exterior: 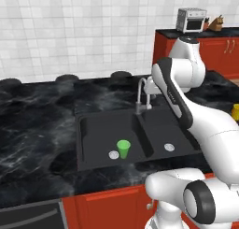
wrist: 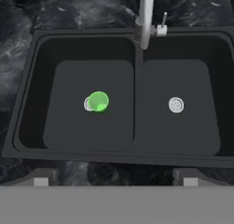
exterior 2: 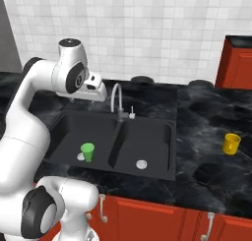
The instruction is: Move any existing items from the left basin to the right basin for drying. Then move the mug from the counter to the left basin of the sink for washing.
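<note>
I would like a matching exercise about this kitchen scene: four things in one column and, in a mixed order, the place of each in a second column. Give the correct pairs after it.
Things:
1. green cup
2. yellow mug
3. faucet
4. gripper

Places:
A. on the counter, to the right of the sink
B. behind the divider between the two basins
C. standing upright in the left basin, beside its drain
D. high above the sink, open, looking down into both basins

Pairs: 1-C, 2-A, 3-B, 4-D
</note>
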